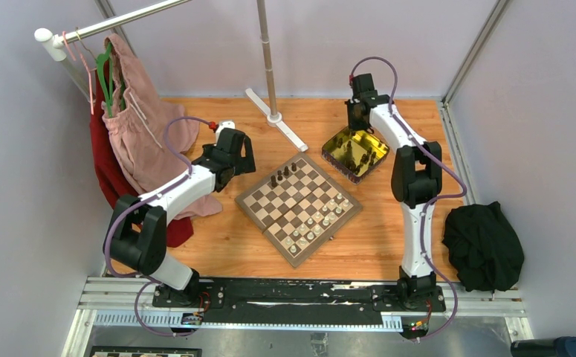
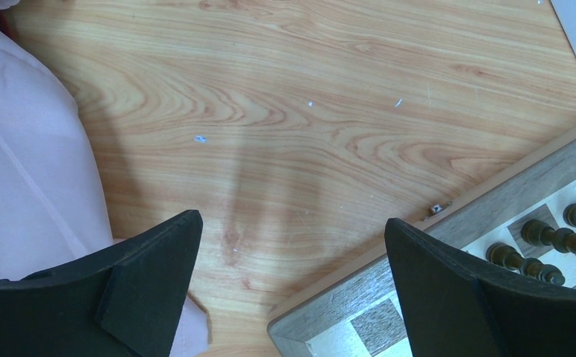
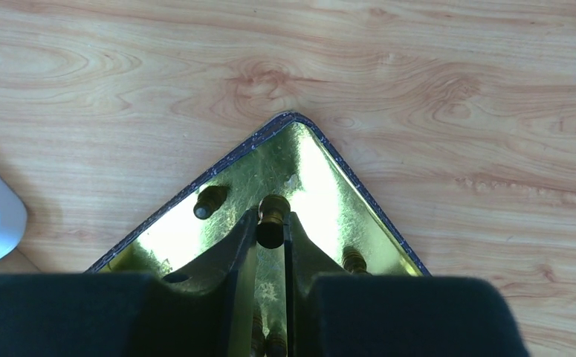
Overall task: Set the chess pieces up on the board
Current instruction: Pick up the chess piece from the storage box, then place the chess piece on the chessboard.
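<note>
Chess piece (image 3: 273,210) in right end effector (image 3: 271,227) points along it, head toward the wrist.

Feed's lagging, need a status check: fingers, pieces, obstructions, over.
Left fingers open, hovering beside the checked wooden chessboard. Right fingers shut on a dark brown chess piece inside the yellow-gold square tin. Nothing blocking.

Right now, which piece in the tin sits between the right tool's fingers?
The middle dark piece, nearest the tin's corner; its neighbours left and right stand outside the fingers.
</note>
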You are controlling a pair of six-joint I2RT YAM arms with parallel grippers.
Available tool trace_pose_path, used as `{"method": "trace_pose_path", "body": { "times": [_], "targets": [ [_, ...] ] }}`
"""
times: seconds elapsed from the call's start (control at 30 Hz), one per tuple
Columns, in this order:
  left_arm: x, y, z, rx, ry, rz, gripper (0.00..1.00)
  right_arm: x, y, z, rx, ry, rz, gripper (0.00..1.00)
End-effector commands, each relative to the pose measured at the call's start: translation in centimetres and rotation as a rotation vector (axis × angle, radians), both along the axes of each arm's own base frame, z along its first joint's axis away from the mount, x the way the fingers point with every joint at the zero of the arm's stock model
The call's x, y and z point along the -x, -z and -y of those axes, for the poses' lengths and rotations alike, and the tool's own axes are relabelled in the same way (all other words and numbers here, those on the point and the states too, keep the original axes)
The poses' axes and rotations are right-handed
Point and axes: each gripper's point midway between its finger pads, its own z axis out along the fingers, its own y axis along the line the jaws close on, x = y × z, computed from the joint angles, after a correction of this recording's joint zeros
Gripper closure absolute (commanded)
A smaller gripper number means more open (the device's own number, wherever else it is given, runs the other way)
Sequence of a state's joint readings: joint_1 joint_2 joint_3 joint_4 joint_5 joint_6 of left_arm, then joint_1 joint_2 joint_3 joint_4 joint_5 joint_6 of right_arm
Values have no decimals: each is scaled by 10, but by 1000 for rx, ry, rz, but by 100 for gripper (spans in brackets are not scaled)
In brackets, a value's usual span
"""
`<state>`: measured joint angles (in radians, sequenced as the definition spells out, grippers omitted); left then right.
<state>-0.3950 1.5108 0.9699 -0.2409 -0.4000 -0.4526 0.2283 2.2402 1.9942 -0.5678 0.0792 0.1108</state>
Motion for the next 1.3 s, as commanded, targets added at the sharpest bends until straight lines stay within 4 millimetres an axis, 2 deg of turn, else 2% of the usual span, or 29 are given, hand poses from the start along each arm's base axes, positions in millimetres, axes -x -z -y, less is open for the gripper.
{"method": "trace_pose_path", "body": {
  "times": [0.0,0.1,0.3,0.5,0.7,1.03,1.27],
  "targets": [
    [-5,-22,0,13,2,49,0,8,-33,-4,-18,-34,46,100],
    [-6,-23,1,20,0,52,0,15,-47,-19,-25,-76,58,100],
    [-4,-26,1,36,-4,64,0,38,-59,-64,-28,-193,51,100],
    [1,-25,1,54,-9,69,0,62,-62,-109,-22,-300,37,100],
    [4,-29,1,69,-13,82,0,81,-57,-141,-9,-380,15,100],
    [8,-28,0,82,-22,85,0,111,-39,-181,-8,-492,-32,100],
    [10,-26,-1,84,-26,83,0,123,-27,-192,0,-528,-62,100]
  ]
}}
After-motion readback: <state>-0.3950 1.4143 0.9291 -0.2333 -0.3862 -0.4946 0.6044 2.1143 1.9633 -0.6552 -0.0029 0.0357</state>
